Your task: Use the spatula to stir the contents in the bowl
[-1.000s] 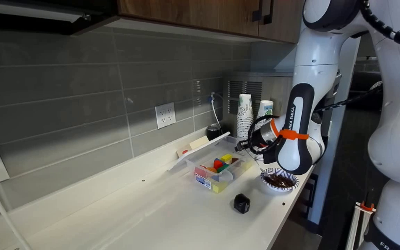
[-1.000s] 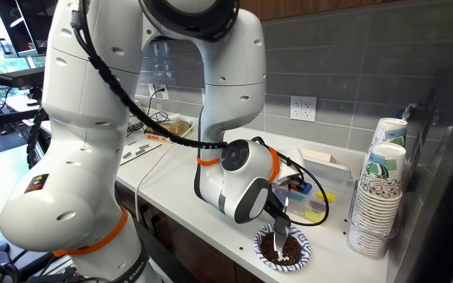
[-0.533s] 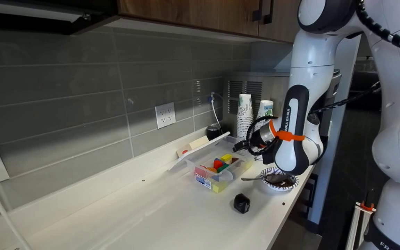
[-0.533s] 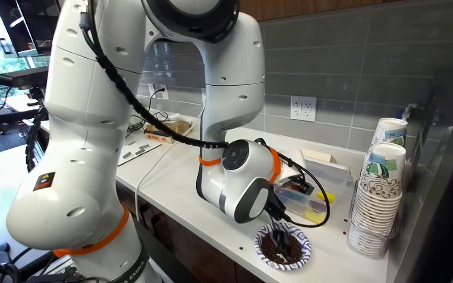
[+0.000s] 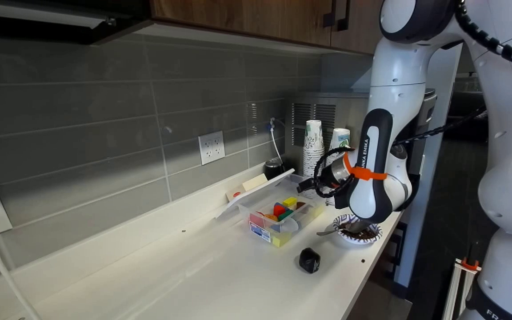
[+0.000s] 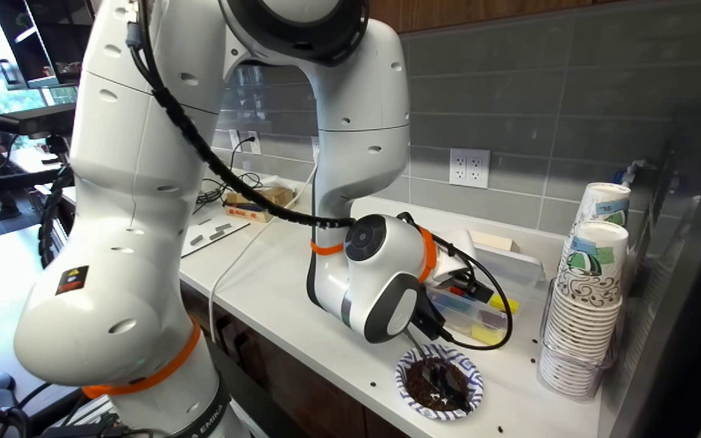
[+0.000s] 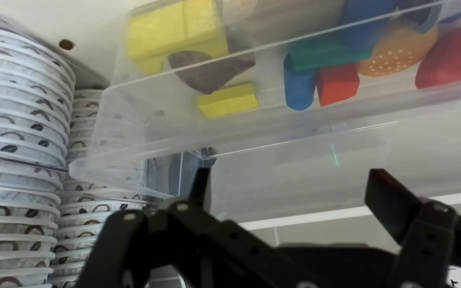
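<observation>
bowl (image 6: 474,378): standing upright, holding dark brown bits (image 6: 417,380) | spatula (image 6: 445,383): resting with broad dark end inside bowl, jutting past its rim by the narrow end | gripper (image 7: 289,181): hanging empty, with jaws parted wide, higher than bowl and well apart | clear tub (image 7: 130,120): sitting near bowl, holding coloured pieces (image 7: 337,85) | black lump (image 5: 310,260): lying near bowl

White bowl (image 6: 466,366) with blue geometric pattern

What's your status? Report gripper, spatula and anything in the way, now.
Gripper open, holding nothing. Spatula lying in the bowl, handle sticking out. Clear tub and stacked cups in wrist view, possibly in the way.
</observation>
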### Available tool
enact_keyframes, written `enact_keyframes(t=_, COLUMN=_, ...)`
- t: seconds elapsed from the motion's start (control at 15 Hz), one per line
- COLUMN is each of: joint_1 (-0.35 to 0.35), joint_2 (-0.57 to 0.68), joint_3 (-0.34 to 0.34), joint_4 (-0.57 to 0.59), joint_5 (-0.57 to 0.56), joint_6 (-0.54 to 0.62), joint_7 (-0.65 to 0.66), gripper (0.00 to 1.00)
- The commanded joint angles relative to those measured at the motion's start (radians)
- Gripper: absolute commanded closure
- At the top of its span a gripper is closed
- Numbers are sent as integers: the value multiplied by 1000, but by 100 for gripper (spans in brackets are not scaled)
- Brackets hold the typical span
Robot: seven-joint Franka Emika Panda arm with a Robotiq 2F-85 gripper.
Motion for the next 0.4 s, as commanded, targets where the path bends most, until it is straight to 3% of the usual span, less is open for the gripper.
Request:
enact_keyframes(t=0.0, joint_1=29, joint_2=5, joint_3=-17, joint_4=11, joint_5=39, joint_6=11, joint_7=-9, gripper=0)
enact_keyframes(t=0.33, joint_1=33, joint_2=-2, joint_3=-26, joint_4=11, joint_5=48, joint_6=1, joint_7=-14, gripper=0)
